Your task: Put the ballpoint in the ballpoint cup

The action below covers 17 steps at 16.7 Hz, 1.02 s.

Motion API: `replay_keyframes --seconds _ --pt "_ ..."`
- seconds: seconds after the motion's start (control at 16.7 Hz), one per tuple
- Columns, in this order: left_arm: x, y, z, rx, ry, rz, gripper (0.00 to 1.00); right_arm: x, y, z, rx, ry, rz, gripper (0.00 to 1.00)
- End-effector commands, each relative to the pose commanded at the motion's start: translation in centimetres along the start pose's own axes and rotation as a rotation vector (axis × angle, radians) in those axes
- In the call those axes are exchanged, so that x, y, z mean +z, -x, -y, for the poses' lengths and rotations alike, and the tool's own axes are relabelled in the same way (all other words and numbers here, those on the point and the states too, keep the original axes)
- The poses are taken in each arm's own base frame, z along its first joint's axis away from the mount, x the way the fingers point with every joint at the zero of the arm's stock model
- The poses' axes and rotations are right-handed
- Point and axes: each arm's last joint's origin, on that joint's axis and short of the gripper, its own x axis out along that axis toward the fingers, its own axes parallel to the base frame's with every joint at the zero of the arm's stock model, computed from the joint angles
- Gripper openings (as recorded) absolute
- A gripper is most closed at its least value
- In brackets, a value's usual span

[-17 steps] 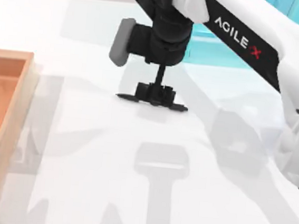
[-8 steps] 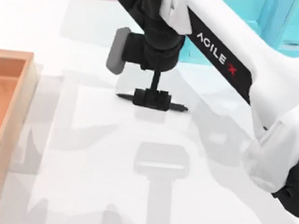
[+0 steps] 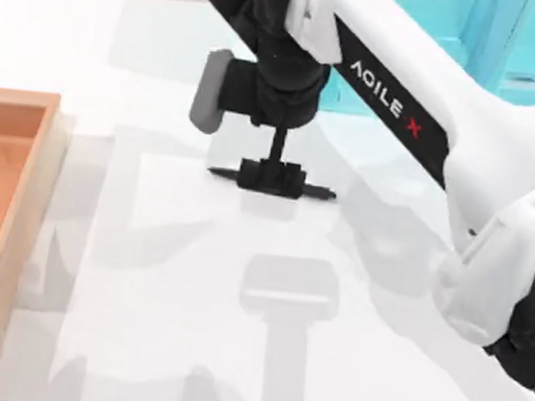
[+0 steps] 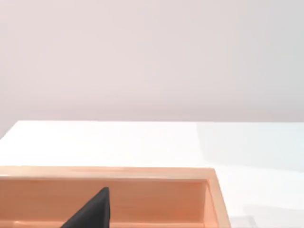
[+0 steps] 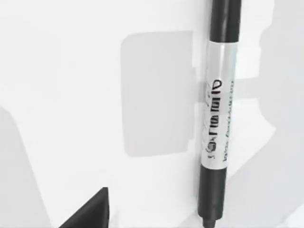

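One ballpoint under right pincer, on table

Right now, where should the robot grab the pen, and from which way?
At the middle of its barrel, coming straight down from above. The ballpoint lies flat on the table, long and thin, so the right gripper sits over its centre, jaws across the narrow width.

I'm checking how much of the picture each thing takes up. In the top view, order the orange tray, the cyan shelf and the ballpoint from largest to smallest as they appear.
1. Orange tray, cut off by the left edge.
2. Cyan shelf, partly hidden behind the right arm; close to the tray, so unsure.
3. Ballpoint, plainly smallest.
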Motion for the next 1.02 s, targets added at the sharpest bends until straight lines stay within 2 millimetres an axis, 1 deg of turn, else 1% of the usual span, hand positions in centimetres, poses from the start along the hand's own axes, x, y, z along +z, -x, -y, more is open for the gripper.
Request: replay_keyframes --seconds 0.12,0.3,0.54,0.66,0.9,1.02 --pt "0.0 0.0 0.0 0.0 0.0 0.0 1.0 0.2 -1.5 0.1 0.003 0.002 -0.004 1.0" --pt "0.0 0.0 0.0 0.0 0.0 0.0 1.0 0.4 -4.6 0.3 0.0 0.001 0.0 1.0" --pt "0.0 0.0 0.0 0.0 0.0 0.0 1.0 0.2 -8.7 0.1 -0.002 0.001 0.001 1.0" --pt "0.0 0.0 0.0 0.0 0.0 0.0 1.0 0.1 -9.5 0.0 0.0 0.001 0.0 1.0" --pt "0.0 0.0 0.0 0.0 0.0 0.0 1.0 0.1 -9.6 0.0 0.0 0.001 0.0 1.0" --pt "0.0 0.0 0.0 0.0 0.0 0.0 1.0 0.1 -9.6 0.0 0.0 0.001 0.0 0.85"
